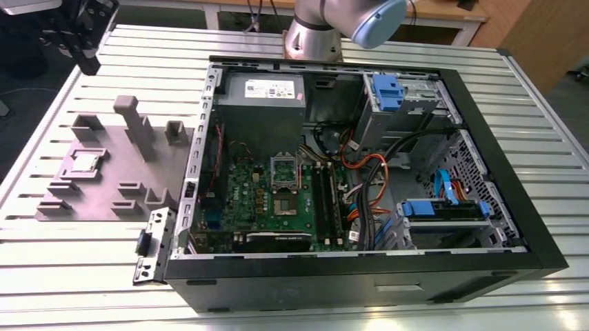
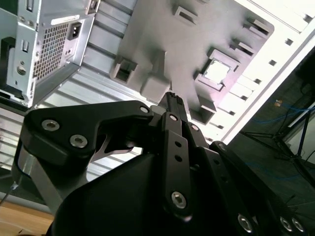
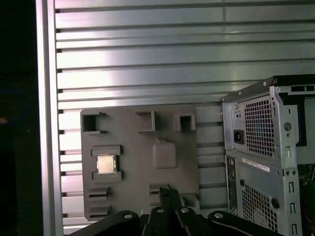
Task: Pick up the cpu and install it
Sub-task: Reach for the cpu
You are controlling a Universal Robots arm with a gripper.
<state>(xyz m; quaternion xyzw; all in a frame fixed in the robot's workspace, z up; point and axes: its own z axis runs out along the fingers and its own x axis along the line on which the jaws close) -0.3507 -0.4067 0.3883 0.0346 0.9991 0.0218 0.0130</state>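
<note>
The cpu (image 3: 105,163) is lying flat, metal top up, in a shallow pocket of the grey fixture (image 3: 133,147). The fixture is sitting on the ribbed worktop (image 3: 147,49) just beside the open case (image 1: 368,276). In the exterior view the cpu is well apart from the socket (image 1: 284,172) on the motherboard (image 1: 248,193) inside the case. Nothing is touching it.

It is looking like a light, thin, stiff part. Its smooth metal lid is probably slippery, and its underside is likely fragile, so squeezing or scraping is risky. Raised bars are flanking two of its sides, and the other two seem to be open. Those free opposite edges are looking like the place to take hold, with the chip kept level.

The gripper (image 2: 172,97) is hanging high above the fixture, off to one side of the cpu. Its fingers (image 3: 164,192) are pressing together with nothing between them.

The cpu's underside and any corner mark for orientation are too small or hidden to make out. Whether the socket's frame is lying open or latched is hard to tell from the exterior view. The gripper's body is covering part of the fixture in both wrist views, and the arm is running out of the exterior view's top edge.
</note>
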